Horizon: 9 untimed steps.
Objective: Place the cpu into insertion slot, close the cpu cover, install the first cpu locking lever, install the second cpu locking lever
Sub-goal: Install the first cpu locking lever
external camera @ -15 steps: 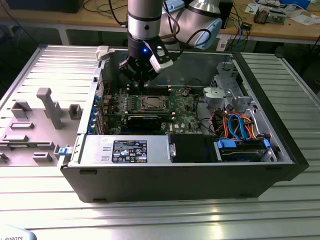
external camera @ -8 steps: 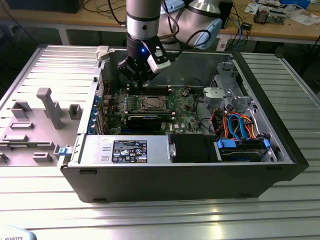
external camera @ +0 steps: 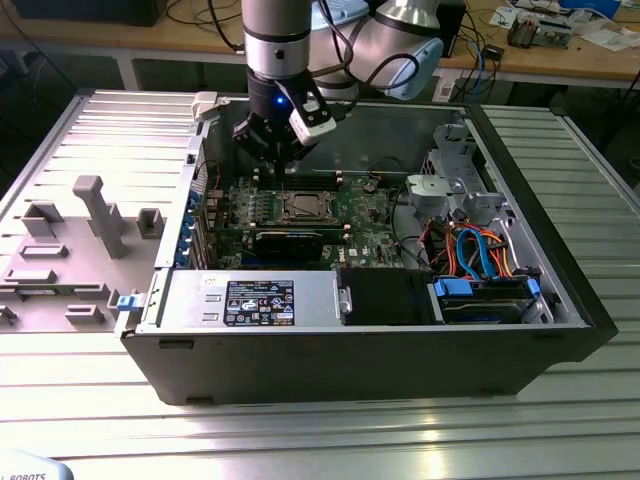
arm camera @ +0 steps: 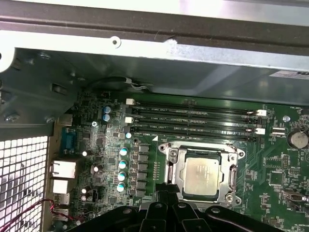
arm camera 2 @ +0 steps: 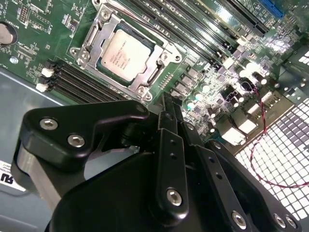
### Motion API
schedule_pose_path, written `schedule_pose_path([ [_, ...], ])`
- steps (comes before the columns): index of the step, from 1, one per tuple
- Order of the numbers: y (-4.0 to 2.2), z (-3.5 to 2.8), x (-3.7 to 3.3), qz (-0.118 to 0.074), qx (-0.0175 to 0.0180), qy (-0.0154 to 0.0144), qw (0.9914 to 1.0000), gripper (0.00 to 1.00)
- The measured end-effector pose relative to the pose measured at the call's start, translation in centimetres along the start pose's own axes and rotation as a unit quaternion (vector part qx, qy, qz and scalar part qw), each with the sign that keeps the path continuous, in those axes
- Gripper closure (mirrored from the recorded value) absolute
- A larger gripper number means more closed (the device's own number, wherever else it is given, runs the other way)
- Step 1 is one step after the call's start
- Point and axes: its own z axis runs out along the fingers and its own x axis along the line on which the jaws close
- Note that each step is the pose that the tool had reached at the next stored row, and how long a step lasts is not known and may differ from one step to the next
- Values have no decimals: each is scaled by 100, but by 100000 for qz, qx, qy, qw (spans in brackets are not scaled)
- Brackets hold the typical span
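Note:
The cpu point(arm camera 2: 125, 54) lies flat in the insertion slot on the green motherboard point(arm camera: 111, 193), its silvery top showing. Around it lies the cpu cover point(arm camera 2: 161, 57), a metal frame folded down flat with the chip in its window. In the first wrist view the cpu point(arm camera: 203, 176) and cpu cover point(arm camera: 170, 157) show the same. My gripper point(arm camera 2: 168, 104) hangs above the board just beside the socket, shut, with nothing between its fingers. In the exterior view the gripper point(external camera: 272, 160) stands over the board behind and to the left of the socket point(external camera: 303, 207).
Black memory slots point(arm camera: 193, 121) run beside the socket. The open computer case point(external camera: 560, 290) walls in the board, with a power supply point(external camera: 250, 298) in front and a drive cage with blue and orange cables point(external camera: 475, 250) at the exterior view's right. A grey fixture point(external camera: 95, 215) sits outside to the left.

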Motion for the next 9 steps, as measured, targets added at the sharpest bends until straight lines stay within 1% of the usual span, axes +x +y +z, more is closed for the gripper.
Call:
schedule_pose_path([
  [1,1,0,11,55,13,-155,100000,89],
  [3,4,-1,33,55,21,-236,100000,89],
  [6,10,-1,88,62,15,-418,99999,89],
  [9,34,-2,127,65,-26,-465,99999,89],
])
